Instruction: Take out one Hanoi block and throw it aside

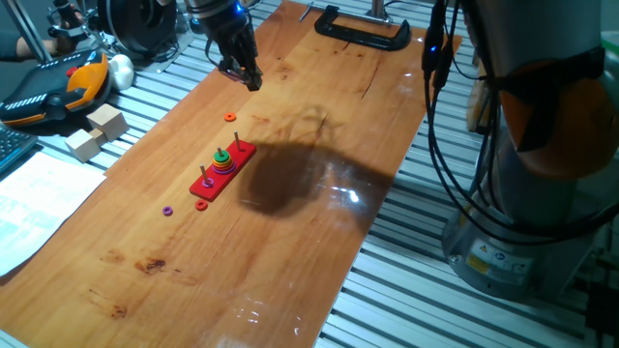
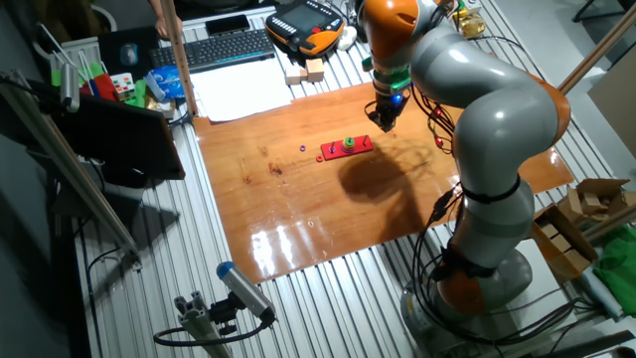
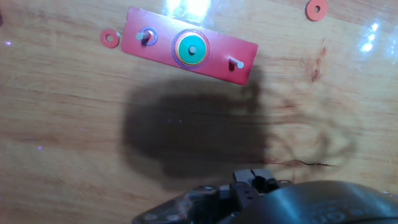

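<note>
We are looking at the wooden table [image 1: 290, 242], a long board lying across a slatted metal bench. The grey and orange arm [image 2: 497, 109] is reaching over its far side, and it is casting a dark shadow [image 1: 280, 179] on the wood just beside the toy.

At the far end of the board we are seeing a black clamp [image 1: 363, 29] gripping the edge. Off the board, on the slats, two pale wooden blocks [image 1: 97, 130] are sitting near an orange and black pendant [image 1: 58, 87].

The gripper [image 1: 244, 75] is hanging above the board, well apart from the toy and touching nothing. In the hand view the dark underside of the hand is showing at the bottom edge, and its fingers are together.

Near the middle of the board the red peg base [image 1: 222, 171] is lying flat, with three upright pegs in a row. On its middle peg a stack of coloured rings is sitting, and the Hanoi block [image 3: 190, 48] is resting on top of that stack, green, with the peg coming up through its hole. A purple ring [image 3: 147, 37] is sitting around an end peg.

Loose on the wood, one small red ring [image 1: 229, 118] is lying between the base and the gripper, another red ring [image 1: 201, 205] is lying just beside the near end of the base, and a tiny purple ring [image 1: 168, 210] is lying a little further out.
</note>
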{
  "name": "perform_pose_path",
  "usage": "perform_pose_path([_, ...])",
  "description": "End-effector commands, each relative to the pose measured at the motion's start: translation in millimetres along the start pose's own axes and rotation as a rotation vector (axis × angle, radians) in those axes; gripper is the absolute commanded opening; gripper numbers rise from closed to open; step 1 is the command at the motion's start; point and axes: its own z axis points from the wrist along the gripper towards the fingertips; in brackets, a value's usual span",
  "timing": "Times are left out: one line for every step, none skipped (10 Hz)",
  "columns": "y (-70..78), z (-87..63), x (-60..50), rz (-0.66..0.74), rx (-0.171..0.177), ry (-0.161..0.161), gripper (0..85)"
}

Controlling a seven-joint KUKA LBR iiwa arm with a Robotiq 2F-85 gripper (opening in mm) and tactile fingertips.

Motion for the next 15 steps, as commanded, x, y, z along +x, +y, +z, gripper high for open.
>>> perform_pose_path([0.1, 0.0, 0.0, -0.008, -0.004, -0.001, 3.0])
perform_pose_path([0.1, 0.0, 0.0, 0.01, -0.007, -0.004, 3.3])
perform_pose_path([0.1, 0.0, 0.0, 0.007, -0.068, -0.085, 0.7])
perform_pose_path([0.1, 0.0, 0.0, 0.02, -0.107, -0.092, 0.7])
perform_pose_path([0.1, 0.0, 0.0, 0.031, -0.132, -0.085, 0.7])
perform_pose_path([0.1, 0.0, 0.0, 0.038, -0.128, -0.091, 0.7])
perform_pose_path([0.1, 0.0, 0.0, 0.043, -0.123, -0.142, 0.7])
perform_pose_path([0.1, 0.0, 0.0, 0.051, -0.11, -0.096, 0.7])
perform_pose_path([0.1, 0.0, 0.0, 0.083, -0.114, -0.063, 0.7])
perform_pose_path([0.1, 0.0, 0.0, 0.096, -0.093, -0.045, 0.7])
perform_pose_path([0.1, 0.0, 0.0, 0.106, -0.097, -0.036, 0.7])
perform_pose_path([0.1, 0.0, 0.0, 0.11, -0.124, -0.06, 0.7])
perform_pose_path([0.1, 0.0, 0.0, 0.099, -0.118, -0.06, 0.7])
perform_pose_path([0.1, 0.0, 0.0, 0.082, -0.095, -0.056, 0.7])
perform_pose_path([0.1, 0.0, 0.0, 0.079, -0.088, -0.052, 0.7])
